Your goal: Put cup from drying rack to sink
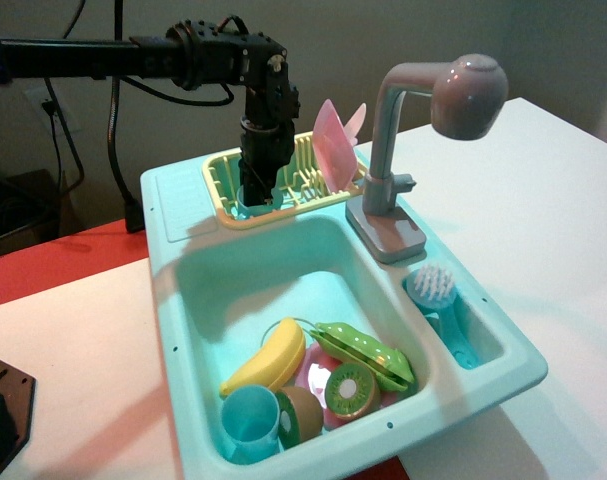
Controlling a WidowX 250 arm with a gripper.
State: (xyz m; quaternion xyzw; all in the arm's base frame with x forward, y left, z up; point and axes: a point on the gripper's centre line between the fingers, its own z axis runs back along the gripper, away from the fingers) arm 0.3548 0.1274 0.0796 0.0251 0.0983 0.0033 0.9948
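- Observation.image: gripper sits down in the drying rack at the cup; grip state hidden, cannot tell.
- Left: lifting the cup and carrying it to the sink.

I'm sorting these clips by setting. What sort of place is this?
Likely a lab tabletop, not a kitchen: a plastic toy sink holding toy fruit like a banana, and a robot arm's tool over the drying rack.
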